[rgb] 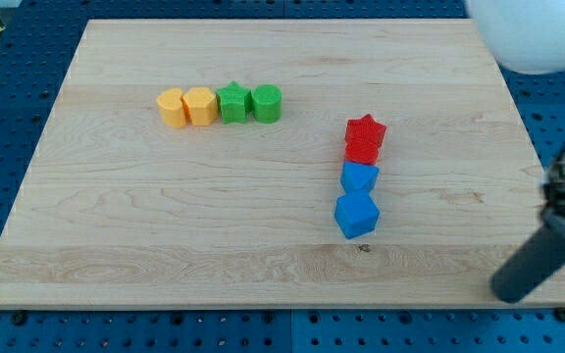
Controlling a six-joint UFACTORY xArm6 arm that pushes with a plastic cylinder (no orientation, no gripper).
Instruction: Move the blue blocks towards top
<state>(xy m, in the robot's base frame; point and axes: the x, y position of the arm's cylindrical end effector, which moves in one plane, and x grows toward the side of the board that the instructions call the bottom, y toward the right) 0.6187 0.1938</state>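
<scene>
Two blue blocks (pixel 358 199) sit stacked in a column below the red blocks (pixel 365 139) on the counter (pixel 165 216); my tip (pixel 506 291), apparently the blurred rod's end, waits well apart at lower right, a jawless end effector touching nothing.

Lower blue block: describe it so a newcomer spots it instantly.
On the wooden board, right of centre, a short column runs top to bottom: two red blocks, then two blue. The lower blue block is the bottom one, with bare wood below.
</scene>
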